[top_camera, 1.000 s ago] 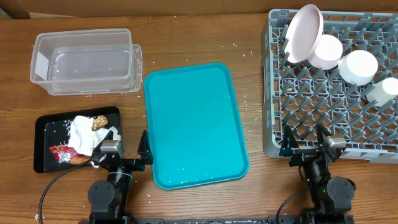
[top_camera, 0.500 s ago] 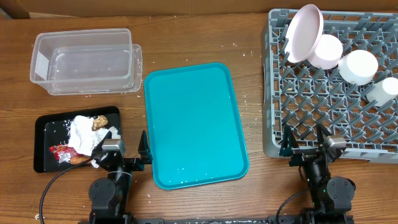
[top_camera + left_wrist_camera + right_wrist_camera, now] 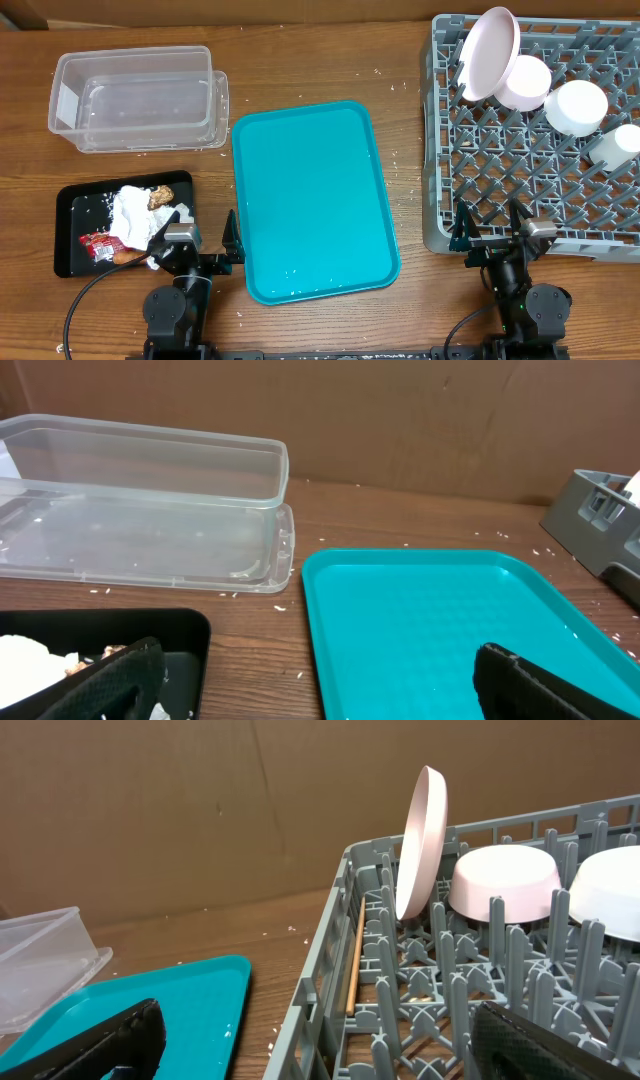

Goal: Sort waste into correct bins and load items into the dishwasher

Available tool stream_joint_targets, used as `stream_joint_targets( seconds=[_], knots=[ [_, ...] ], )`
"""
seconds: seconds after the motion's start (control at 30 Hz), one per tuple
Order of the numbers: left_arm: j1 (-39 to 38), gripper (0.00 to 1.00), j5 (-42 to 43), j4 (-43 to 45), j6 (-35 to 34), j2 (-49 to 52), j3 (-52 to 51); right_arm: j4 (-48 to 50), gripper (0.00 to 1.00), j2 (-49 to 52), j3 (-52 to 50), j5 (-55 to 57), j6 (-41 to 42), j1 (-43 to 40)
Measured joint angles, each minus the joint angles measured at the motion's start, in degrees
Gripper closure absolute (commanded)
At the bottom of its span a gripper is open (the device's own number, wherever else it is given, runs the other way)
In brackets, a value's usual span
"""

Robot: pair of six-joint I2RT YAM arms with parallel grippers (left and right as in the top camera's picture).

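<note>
The black bin [image 3: 75, 215] at the front left holds white napkins [image 3: 130, 215], a brown food bit [image 3: 160, 196], a red wrapper [image 3: 98, 243] and a carrot [image 3: 128, 257]. The grey dishwasher rack [image 3: 438, 150] on the right carries an upright pink plate [image 3: 488, 52], a pale bowl [image 3: 525, 82] and two white cups [image 3: 575, 106]. A wooden stick [image 3: 355, 965] leans inside its left wall. My left gripper [image 3: 197, 243] stands open between bin and teal tray, holding nothing. My right gripper [image 3: 490, 232] stands open and empty at the rack's front left corner.
An empty teal tray [image 3: 315, 200] lies in the middle of the wooden table. A clear plastic container [image 3: 135, 100] sits on its lid at the back left. White crumbs dot the table around the tray.
</note>
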Motion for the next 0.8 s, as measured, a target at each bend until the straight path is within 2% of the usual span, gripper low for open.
stream_joint_targets(
  seconds=[0.53, 0.8],
  knots=[
    [0.0, 0.0, -0.15, -0.07, 0.02, -0.46, 0.0, 0.0, 0.0, 0.0, 0.0, 0.02, 0.02, 0.0],
    [0.0, 0.0, -0.44, -0.09, 3.04, -2.34, 0.0, 0.02, 0.0, 0.0, 0.0, 0.04, 0.0, 0.0]
  ],
)
